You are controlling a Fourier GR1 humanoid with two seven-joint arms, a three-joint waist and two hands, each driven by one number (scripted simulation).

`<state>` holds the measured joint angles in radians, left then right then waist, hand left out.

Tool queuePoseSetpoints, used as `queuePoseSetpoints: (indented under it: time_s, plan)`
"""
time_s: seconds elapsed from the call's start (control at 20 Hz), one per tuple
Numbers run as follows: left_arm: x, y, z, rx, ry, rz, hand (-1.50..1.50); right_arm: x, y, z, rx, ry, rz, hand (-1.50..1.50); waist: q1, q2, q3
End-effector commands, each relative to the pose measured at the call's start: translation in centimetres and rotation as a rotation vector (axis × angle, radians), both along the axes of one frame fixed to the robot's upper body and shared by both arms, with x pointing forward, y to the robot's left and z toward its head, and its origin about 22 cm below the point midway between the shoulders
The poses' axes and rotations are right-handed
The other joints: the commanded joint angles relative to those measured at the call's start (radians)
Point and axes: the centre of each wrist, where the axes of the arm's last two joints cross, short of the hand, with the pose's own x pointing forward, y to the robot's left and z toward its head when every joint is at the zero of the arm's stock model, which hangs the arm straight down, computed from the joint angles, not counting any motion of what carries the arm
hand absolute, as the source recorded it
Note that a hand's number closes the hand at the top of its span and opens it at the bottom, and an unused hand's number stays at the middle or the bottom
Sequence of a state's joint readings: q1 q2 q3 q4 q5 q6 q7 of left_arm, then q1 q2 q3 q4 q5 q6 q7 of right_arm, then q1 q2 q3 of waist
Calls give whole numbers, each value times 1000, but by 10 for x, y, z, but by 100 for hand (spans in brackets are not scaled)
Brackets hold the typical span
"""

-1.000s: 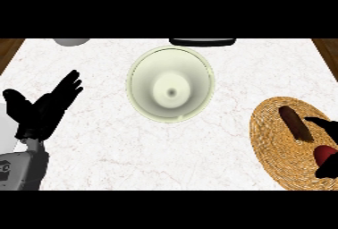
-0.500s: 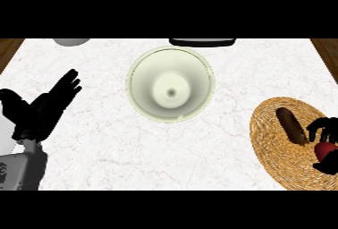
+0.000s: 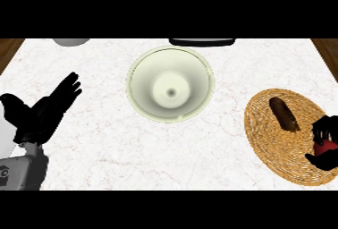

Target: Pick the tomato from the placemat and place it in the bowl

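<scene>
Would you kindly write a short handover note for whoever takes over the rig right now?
Right hand: over the woven placemat at the view's right edge, fingers curled round the red tomato.
Left hand: open, resting at the left.
Bowl: centre of the counter, nothing in it.
A dark brown oblong thing also lies on the placemat.
Done: tomato gripped. Left: lift it, carry it to the bowl, release.

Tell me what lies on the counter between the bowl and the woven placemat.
Nothing: in the head view, only bare white marble counter separates the bowl from the placemat. The dark brown object sits on the placemat itself, not in that gap.
</scene>
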<state>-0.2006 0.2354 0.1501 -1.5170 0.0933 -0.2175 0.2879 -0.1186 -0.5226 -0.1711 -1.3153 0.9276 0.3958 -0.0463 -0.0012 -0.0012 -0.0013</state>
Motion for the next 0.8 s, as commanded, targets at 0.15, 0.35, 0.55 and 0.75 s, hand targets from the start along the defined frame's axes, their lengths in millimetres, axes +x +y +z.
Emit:
queuePoseSetpoints:
  time_s: [0.15, 0.35, 0.55, 0.75]
  plan:
    - [16, -7, -1, -13, -12, -30, 0, 40, 31, 7, 16, -13, 296, 150, 14, 7, 2]
    - [-1, 13, 2, -2, 15, -15, 0, 55, 31, 32, 46, -79, 389, 150, 9, 1, 1]
    - [0, 1, 0, -19, 6, -5, 0, 58, 45, 70, 57, -146, 446, 150, 2, -1, 1]
    - [0, 16, -8, -5, 4, -1, 0, 53, 60, 125, 74, -189, 472, 150, -2, -1, 0]
